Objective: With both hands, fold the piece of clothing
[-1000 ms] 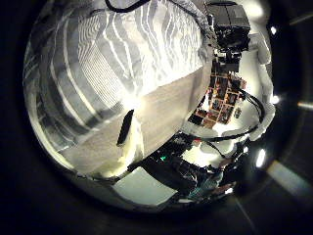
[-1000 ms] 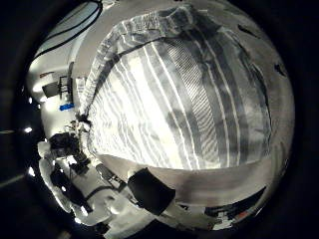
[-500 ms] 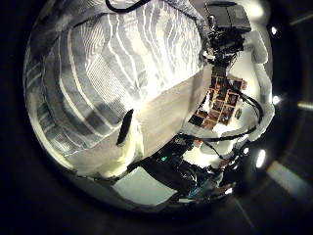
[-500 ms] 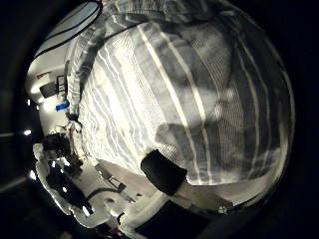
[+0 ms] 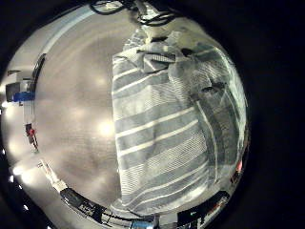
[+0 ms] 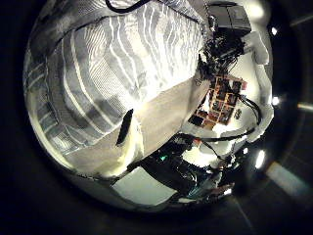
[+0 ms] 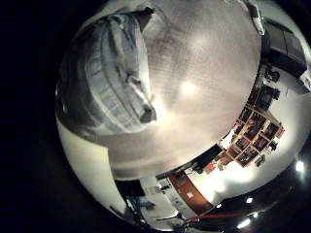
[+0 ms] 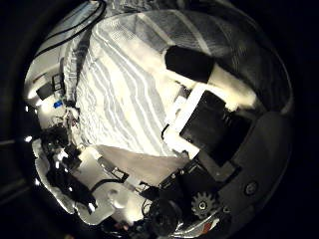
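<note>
The striped piece of clothing lies spread on the table. It fills most of the left thumb side palm view, close under that palm. A dark fingertip of my left hand sits beside the cloth's edge, over the table. In the right thumb side palm view, my right hand has its fingers curled in over the clothing, one fingertip pressing on the stripes. The right little finger side palm view shows the clothing bunched up in a ridge beside bare table.
Shelving with small items stands beyond the table's far edge and shows again as shelving in the left thumb side view. A few small objects sit by the table's rim.
My right hand's fingers have curled in over the cloth and now fill much of its thumb side view. The cloth under the left palm has bunched and shifted slightly; the left fingertip stays at the edge.
</note>
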Controlling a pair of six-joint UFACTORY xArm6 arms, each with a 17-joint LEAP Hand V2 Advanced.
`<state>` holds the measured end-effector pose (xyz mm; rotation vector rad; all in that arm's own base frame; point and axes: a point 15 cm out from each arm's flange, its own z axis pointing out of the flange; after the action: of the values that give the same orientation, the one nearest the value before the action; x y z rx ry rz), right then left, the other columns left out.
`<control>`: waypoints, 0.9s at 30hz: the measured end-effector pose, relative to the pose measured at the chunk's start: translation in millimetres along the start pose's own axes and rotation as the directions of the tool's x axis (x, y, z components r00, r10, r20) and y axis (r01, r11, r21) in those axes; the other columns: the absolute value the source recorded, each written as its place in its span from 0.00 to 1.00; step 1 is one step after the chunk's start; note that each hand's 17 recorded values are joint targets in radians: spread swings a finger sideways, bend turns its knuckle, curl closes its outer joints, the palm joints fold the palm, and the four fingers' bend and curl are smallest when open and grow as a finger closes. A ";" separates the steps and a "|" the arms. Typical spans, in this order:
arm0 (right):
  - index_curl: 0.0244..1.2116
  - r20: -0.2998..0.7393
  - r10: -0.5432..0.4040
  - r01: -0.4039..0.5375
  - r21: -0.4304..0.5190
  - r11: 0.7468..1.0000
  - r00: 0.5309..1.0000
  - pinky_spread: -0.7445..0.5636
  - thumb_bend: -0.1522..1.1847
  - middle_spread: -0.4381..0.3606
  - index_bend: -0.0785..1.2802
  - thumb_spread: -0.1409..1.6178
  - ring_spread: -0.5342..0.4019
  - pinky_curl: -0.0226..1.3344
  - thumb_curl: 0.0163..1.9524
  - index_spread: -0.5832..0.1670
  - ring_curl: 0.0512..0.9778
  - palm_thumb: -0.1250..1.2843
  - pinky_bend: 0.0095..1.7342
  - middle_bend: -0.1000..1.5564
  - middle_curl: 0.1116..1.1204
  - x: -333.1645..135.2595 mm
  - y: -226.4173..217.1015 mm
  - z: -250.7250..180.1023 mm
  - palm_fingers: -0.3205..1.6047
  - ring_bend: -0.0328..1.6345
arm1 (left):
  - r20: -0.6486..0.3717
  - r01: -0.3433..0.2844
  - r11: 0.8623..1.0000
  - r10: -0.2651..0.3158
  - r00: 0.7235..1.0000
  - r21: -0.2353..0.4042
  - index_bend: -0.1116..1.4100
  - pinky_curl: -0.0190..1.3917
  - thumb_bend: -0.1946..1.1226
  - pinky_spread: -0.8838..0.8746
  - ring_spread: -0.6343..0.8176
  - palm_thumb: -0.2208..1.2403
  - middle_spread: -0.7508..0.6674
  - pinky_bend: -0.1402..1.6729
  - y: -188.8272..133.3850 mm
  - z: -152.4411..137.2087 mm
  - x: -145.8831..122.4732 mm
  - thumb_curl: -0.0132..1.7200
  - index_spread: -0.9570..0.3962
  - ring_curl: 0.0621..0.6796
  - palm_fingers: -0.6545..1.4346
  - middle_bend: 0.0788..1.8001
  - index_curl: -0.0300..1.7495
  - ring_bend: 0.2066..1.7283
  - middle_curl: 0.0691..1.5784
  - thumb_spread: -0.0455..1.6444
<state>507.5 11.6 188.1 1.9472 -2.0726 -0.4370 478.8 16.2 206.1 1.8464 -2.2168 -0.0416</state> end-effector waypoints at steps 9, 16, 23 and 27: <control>0.53 0.026 -0.004 0.003 0.035 0.999 1.000 0.36 0.15 0.32 0.75 0.70 0.34 0.42 0.25 0.27 0.51 0.76 0.78 0.81 0.59 0.2 7.9 -20.9 0.80 0.85 | -0.009 -0.005 0.999 0.004 1.000 -0.036 0.18 0.25 0.13 0.78 0.77 0.44 0.78 0.31 8.4 11.7 4.6 0.22 0.71 0.26 0.31 0.06 0.20 0.27 0.13 0.68; 0.61 0.043 0.040 -0.042 0.043 0.998 0.998 0.40 0.14 0.35 0.81 0.70 0.36 0.46 0.28 0.32 0.57 0.81 0.81 0.86 0.61 38.9 11.4 -26.7 0.77 0.88 | -0.016 -0.032 0.998 0.031 0.999 -0.061 0.18 0.25 0.13 0.78 0.77 0.44 0.78 0.31 17.7 26.9 23.0 0.21 0.72 0.26 0.31 0.06 0.20 0.27 0.13 0.68; 0.65 0.069 0.087 -0.090 0.047 0.995 0.994 0.41 0.13 0.37 0.82 0.71 0.37 0.48 0.31 0.35 0.60 0.83 0.81 0.88 0.62 80.1 24.7 -32.3 0.75 0.90 | -0.005 -0.061 0.998 0.061 0.998 -0.030 0.18 0.25 0.13 0.78 0.77 0.44 0.78 0.31 20.0 9.8 40.3 0.21 0.72 0.26 0.31 0.06 0.20 0.27 0.13 0.68; 0.67 0.075 0.117 -0.120 0.048 0.992 0.990 0.42 0.12 0.38 0.82 0.71 0.37 0.49 0.32 0.36 0.61 0.84 0.80 0.88 0.61 105.5 35.7 -34.1 0.75 0.90 | -0.005 -0.086 0.996 0.086 0.996 -0.014 0.18 0.25 0.13 0.78 0.77 0.45 0.78 0.31 22.3 2.4 55.7 0.21 0.72 0.26 0.31 0.06 0.20 0.27 0.13 0.68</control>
<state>481.2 -93.0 232.0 1.8499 -2.2529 -0.4378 447.8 -33.9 217.7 1.7399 -2.2847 -0.0369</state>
